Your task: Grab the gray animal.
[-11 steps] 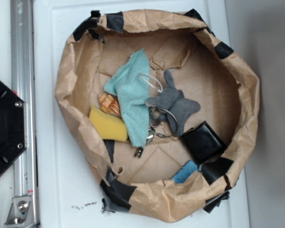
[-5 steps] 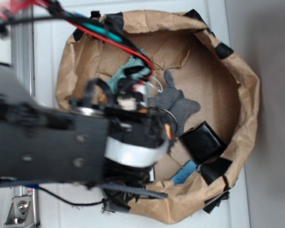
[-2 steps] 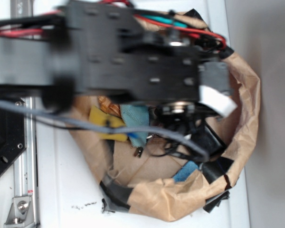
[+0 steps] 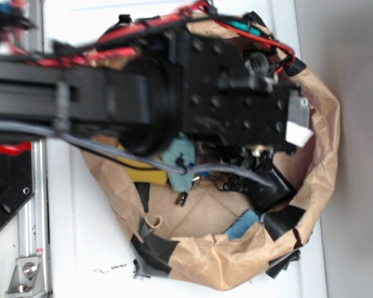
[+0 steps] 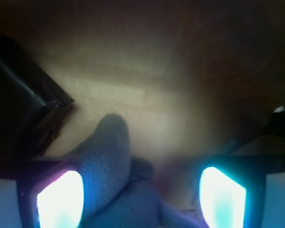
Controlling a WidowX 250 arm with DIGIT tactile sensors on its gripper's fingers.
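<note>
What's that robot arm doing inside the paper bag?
It is going after the gray animal, a soft toy lying on the bottom of the paper bag. The arm reaches over the bag and hides the toy from above. The wrist view shows the hand open, with its two fingers on either side of the toy. It has not squeezed shut yet. A black wallet sits close by on the bag floor.
</note>
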